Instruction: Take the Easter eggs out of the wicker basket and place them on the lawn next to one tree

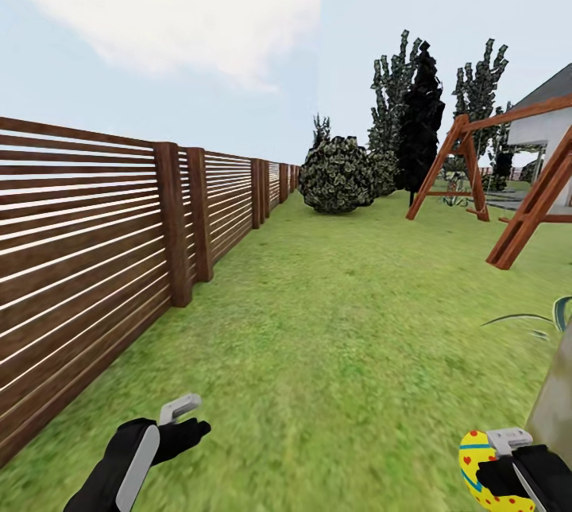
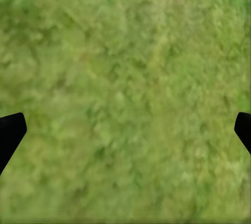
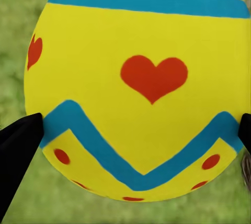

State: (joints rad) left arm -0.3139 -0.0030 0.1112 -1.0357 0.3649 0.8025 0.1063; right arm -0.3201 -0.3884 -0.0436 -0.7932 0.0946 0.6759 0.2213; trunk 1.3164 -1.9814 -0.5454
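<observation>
We see the lawn (image 1: pixel 334 321) spreading beside the slatted fence (image 1: pixel 95 242). Our left gripper (image 2: pixel 125 130) reaches low over bare grass, jaws spread wide apart. Low at our right, our right gripper (image 3: pixel 137 130) clamps an Easter egg (image 3: pixel 138 85) between both fingers.

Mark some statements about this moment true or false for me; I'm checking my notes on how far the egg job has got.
1. The right end effector is shut on an Easter egg. True.
2. The left end effector holds an egg too. False: its fingers are apart over bare lawn.
3. The egg bears a red heart. True.
4. The wooden fence runs along the robot's right. False: it runs along its left.
5. A wooden swing frame stands ahead to the right. True.
</observation>
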